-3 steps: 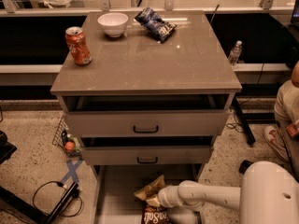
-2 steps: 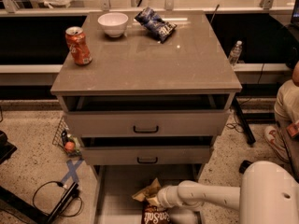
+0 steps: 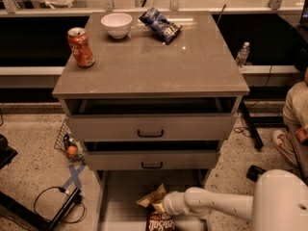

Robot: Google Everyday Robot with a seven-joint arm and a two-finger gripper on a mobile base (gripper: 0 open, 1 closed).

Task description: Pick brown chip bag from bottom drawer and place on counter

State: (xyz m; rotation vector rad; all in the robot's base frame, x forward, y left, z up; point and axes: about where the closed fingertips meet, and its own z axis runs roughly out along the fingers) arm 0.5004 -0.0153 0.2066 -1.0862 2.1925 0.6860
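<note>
The brown chip bag [image 3: 160, 220] lies in the open bottom drawer [image 3: 120, 201], its white script lettering at the frame's lower edge. My gripper [image 3: 166, 204] is at the end of the white arm, which reaches in from the lower right. It is low in the drawer, right against the bag's upper end. The counter [image 3: 154, 64] is the glossy grey-brown cabinet top above.
On the counter stand an orange soda can [image 3: 81, 47], a white bowl [image 3: 116, 24] and a dark-blue snack bag [image 3: 160, 24]. The two upper drawers [image 3: 150, 127] are slightly pulled out. A wire basket [image 3: 69, 143] and cables lie on the floor at the left. A person's leg [image 3: 293, 119] is at the right.
</note>
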